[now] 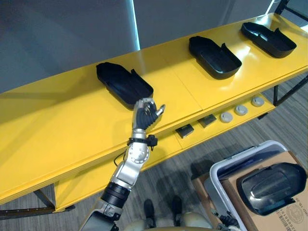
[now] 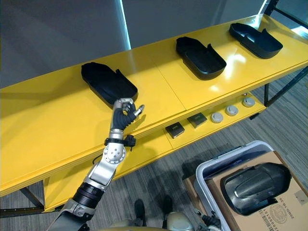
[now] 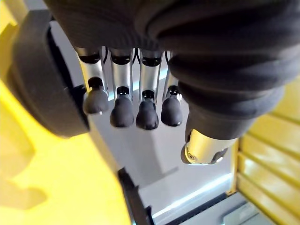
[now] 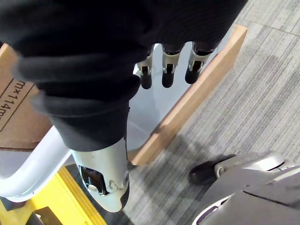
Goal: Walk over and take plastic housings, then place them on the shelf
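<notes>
Left eye view, L to R: long yellow shelf (image 1: 62, 130) runs across, w/ three black plastic housings on its top, open side up. Left housing (image 1: 124, 83) sits toward the shelf's left part. My left hand (image 1: 146, 114) is raised just at its near end; can't tell if the tips touch it. Left wrist view shows my fingers (image 3: 122, 111) straight-ish and loose in a row, thumb (image 3: 202, 147) apart, nothing held, the housing's dark wall right beside them. Below the top, a lower ledge (image 1: 159, 150) carries two small black boxes (image 1: 184, 130), then three round grey discs (image 1: 241, 110) in a line further R. Middle housing (image 1: 214, 57) lies well apart from the left one, right housing (image 1: 268, 39) near the shelf's far R end. Lower R, on the grey carpet (image 1: 192, 159), a grey bin (image 1: 226, 168) holds a cardboard carton (image 1: 288, 211) w/ a fourth housing (image 1: 271, 186) lying on top. Right wrist view: my right hand (image 4: 168, 65) hangs beside that bin's rim, fingers straight and relaxed, pointing down, empty; a wooden board (image 4: 197, 93) lies past them.
</notes>
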Robot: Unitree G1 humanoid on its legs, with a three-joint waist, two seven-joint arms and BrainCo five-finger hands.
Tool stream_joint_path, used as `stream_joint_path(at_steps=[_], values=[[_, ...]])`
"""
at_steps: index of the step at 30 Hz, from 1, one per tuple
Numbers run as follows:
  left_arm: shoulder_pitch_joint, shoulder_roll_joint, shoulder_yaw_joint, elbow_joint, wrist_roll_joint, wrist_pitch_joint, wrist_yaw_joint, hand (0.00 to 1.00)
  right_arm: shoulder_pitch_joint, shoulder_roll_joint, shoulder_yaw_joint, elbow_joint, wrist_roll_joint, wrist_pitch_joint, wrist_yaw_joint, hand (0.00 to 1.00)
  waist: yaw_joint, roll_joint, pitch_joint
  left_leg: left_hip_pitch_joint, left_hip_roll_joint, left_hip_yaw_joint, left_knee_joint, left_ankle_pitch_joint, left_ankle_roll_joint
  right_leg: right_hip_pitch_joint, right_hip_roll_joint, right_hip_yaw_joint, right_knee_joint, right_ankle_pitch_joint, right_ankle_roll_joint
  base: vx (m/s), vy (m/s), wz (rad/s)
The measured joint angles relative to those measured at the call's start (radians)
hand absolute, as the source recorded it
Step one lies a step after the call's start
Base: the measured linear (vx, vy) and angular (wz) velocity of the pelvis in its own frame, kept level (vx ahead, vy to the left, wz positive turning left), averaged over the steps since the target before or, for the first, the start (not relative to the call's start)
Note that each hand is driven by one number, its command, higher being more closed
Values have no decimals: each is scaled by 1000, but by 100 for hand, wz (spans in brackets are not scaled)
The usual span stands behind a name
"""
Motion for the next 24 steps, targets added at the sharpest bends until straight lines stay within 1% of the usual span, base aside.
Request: stream_joint_path(at_steps=[1, 5, 9, 12, 15, 19, 24], values=[[-18, 7, 0, 26, 0, 8, -7, 100, -1, 0, 0, 0, 0, 2, 0, 0, -1, 0, 0, 0, 0, 1, 0, 0, 0, -1, 1, 0, 0, 1, -1, 40, 13, -6], [-93, 22, 1, 91, -1, 8, -7, 100, -6, 0, -2, -2, 0, 5, 0, 0, -2, 2, 0, -18, 0, 2, 0, 1, 1, -19, 1, 0, -1, 1, -2, 39, 17, -1], [-176, 42, 7, 171, -11, 9, 3, 100, -17, 0, -2, -2, 0, 5, 0, 0, -12, 5, 1, -27, 0, 4, 0, 1, 1, -29, 2, 2, -1, 2, -2, 14, 11, -1], [-188, 42, 23, 192, -11, 9, 26, 100, -26, 2, -2, -2, 0, 5, 0, 0, -25, 6, 2, -29, 1, 6, 0, 1, 1, -32, 2, 4, -2, 2, -2, 0, 0, 0], [-210, 42, 29, 213, -17, 13, 37, 100, -33, 1, -3, -3, 0, 4, -1, 0, -24, 10, 4, -35, 1, 11, 0, 1, 1, -40, 3, 10, -2, 6, -3, -7, 23, -7], [-212, 40, 70, 226, -19, 18, 58, 100, -44, 2, -2, -4, 0, 3, -1, 0, -25, 14, 6, -36, 2, 20, -1, 1, 1, -43, 4, 20, -7, 10, -2, -7, 20, -7], [-212, 37, 104, 237, -26, 18, 68, 100, -44, 4, -4, -5, 1, 3, -2, 0, -25, 14, 6, -34, 2, 16, -2, 1, 1, -35, 4, 16, -15, 12, -4, 9, 7, 2]])
